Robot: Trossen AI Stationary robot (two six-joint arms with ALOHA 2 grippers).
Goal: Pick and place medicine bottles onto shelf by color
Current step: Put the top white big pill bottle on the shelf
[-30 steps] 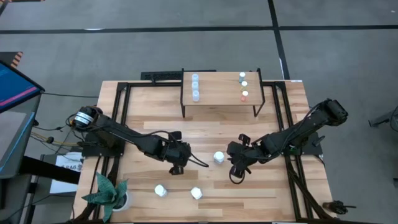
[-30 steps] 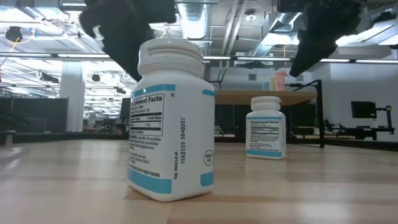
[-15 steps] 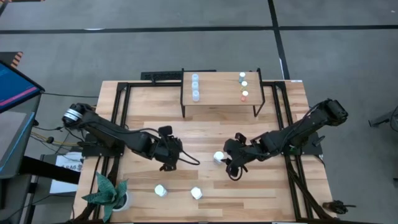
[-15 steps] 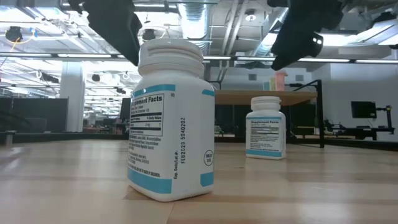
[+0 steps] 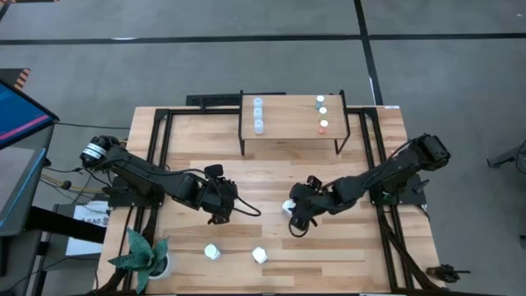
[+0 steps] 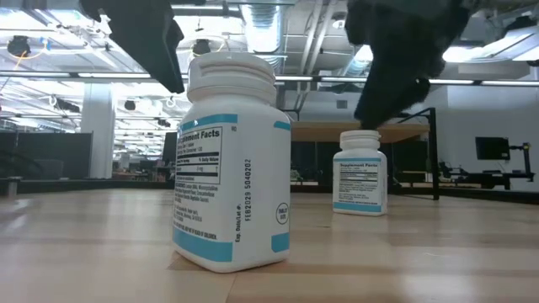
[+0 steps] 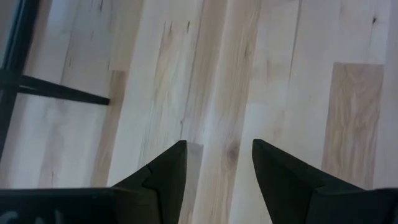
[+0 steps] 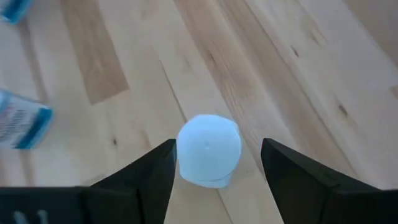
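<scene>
I've got the right gripper (image 8: pixel 214 163), jaws spread, straddling a white bottle (image 8: pixel 208 149) mid-table; next: drop, pinch it, carry to shelf (image 5: pixel 289 133); left gripper (image 7: pixel 214 163) empty, part-open.

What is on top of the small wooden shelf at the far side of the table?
The shelf carries six small bottles: three pale-blue-capped bottles in a row on its left part, and three bottles with whitish caps and blue-green, yellowish and red-orange bodies on its right. What lies under the board is covered.
</scene>
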